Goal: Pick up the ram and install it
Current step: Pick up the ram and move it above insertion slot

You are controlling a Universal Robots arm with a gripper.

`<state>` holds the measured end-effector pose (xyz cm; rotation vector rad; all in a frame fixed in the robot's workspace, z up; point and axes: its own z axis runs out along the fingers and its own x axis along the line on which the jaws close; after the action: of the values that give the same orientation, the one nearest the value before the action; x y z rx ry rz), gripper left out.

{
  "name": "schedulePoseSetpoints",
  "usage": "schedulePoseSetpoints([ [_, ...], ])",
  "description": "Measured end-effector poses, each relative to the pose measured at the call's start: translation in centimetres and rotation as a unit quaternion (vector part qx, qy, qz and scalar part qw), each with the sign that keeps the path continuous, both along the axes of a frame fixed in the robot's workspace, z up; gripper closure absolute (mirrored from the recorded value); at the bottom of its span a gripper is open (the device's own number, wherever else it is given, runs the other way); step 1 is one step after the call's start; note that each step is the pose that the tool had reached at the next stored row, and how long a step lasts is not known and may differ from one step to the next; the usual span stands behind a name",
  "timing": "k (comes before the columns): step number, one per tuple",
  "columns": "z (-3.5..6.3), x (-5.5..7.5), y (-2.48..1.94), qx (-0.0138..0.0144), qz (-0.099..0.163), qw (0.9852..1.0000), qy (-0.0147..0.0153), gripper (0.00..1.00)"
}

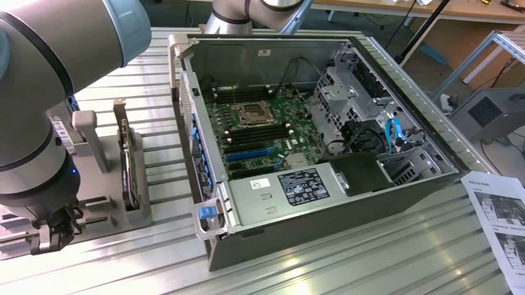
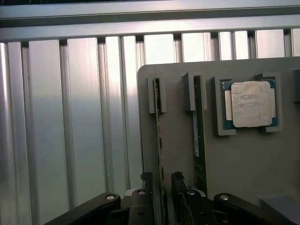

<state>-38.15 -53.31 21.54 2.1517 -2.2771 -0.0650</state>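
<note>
The gripper [image 2: 162, 180] hangs with jaws part open either side of the ram [image 2: 158, 140], gripping nothing. The ram stands on edge in a slotted grey holder [image 2: 243, 159], nearest the holder's outer edge, leaving both flat faces free to be pinched.

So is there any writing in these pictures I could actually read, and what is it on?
Nothing can be read.
Black label on the power supply: print too small.
White sticker beside it: too small.
Printed sheet at the exterior view's right: blurred.
Processor lid: no legible marking.
</note>
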Motion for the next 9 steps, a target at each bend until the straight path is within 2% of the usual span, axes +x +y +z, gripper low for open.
schedulePoseSetpoints([
  [9, -0.34, 0.0, 0.01, 0.0, 0.0, 1.0, 0.0, 0.7],
])
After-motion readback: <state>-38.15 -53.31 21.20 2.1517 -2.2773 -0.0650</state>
